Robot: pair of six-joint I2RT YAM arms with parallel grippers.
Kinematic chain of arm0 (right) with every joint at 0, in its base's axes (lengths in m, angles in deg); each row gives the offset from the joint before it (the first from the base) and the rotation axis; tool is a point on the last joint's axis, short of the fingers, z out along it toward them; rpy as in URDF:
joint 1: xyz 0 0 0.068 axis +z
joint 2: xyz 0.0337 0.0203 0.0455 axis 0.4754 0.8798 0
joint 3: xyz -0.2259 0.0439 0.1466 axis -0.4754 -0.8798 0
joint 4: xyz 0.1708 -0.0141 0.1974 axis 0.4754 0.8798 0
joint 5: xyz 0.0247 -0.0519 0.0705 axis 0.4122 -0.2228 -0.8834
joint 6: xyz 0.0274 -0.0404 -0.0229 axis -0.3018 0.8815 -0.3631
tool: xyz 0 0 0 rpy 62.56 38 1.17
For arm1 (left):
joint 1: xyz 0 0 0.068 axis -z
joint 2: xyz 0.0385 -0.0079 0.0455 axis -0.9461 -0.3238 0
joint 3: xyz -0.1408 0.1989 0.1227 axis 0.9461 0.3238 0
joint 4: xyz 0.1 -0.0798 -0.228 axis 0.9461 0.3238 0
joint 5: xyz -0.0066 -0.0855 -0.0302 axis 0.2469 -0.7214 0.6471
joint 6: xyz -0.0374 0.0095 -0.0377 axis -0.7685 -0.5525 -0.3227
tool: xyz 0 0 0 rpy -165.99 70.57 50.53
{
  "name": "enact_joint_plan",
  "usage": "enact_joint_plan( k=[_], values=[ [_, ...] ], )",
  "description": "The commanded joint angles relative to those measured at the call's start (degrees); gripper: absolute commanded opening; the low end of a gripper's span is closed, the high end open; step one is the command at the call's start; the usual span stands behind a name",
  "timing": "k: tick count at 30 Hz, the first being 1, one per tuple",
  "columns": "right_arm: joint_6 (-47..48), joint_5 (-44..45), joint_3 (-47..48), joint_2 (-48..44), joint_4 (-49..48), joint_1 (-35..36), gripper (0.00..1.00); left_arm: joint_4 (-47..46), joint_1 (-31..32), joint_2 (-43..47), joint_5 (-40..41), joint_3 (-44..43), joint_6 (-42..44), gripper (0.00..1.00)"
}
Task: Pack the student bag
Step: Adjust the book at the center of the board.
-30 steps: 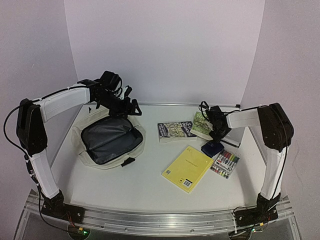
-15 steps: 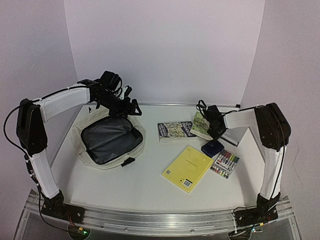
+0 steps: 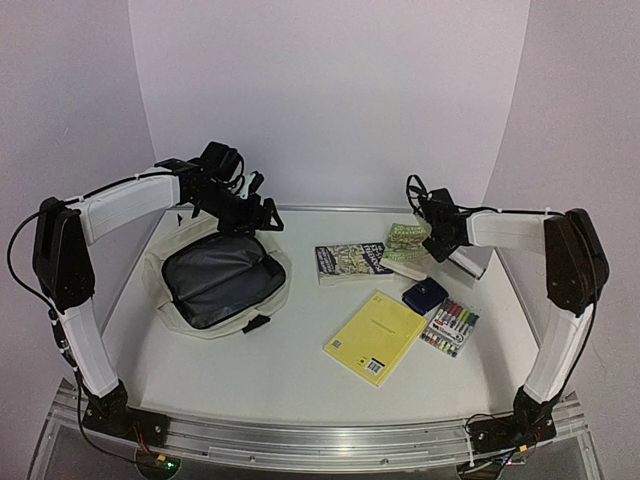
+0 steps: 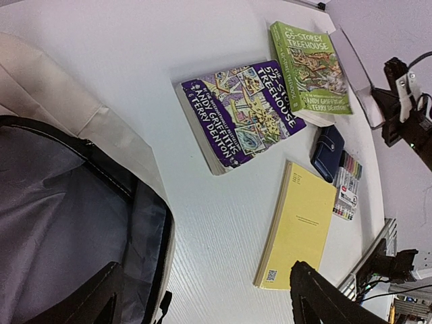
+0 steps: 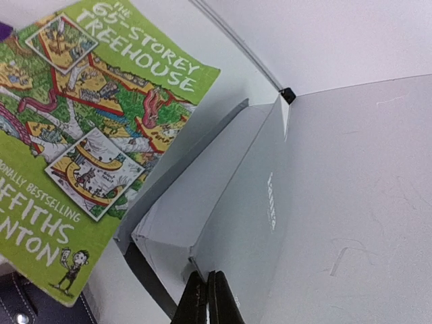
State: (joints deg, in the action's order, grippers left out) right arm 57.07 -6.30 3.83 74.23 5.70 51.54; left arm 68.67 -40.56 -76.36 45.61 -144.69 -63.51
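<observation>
Nearest, a yellow notepad (image 3: pixel 375 337) lies on the white counter (image 3: pixel 300 385). Beyond it, at left, the large cream fabric student bag (image 3: pixel 160 275) lies flat and unzipped, its grey lining showing. I judge it light, limp and prone to fold, so it is best taken at the stiffer black zipper rim or a strap. The left tool (image 3: pixel 262 216) hangs over its far edge, fingers apart. The right tool (image 5: pixel 208 297), far right, is pressed together on the raised edge of a thin pale cover, beside the green paperback book (image 5: pixel 88 135).

Left wrist view: cream fabric backpack with dark grey lining (image 4: pixel 40 94) cut off at left and bottom edges.
Right wrist view: green paperback book (image 5: pixel 88 135) cropped at left; navy blue pouch (image 5: pixel 34 312) shows one corner.
Top view: yellow notepad (image 3: pixel 375 335), print too small to read.
</observation>
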Motion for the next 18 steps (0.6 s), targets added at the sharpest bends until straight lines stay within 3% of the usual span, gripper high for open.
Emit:
enact_joint_plan(
  k=[1, 9, 18],
  values=[
    [-1.59, -3.18, 3.62, -5.99, 4.64, 1.65, 0.0, -1.91, -0.1, 1.36, -0.51, -1.18, -0.28, 0.85],
    [-7.18, -7.68, 8.0, -5.81, 10.44, 8.5, 0.0, -3.95, -0.13, 1.35, -1.37, 0.03, -1.35, 0.85],
    [-12.67, -10.5, 14.81, 1.65, 11.76, 20.41, 0.0, -15.08, -0.13, -0.89, -3.8, 6.07, -7.64, 0.86]
  ],
)
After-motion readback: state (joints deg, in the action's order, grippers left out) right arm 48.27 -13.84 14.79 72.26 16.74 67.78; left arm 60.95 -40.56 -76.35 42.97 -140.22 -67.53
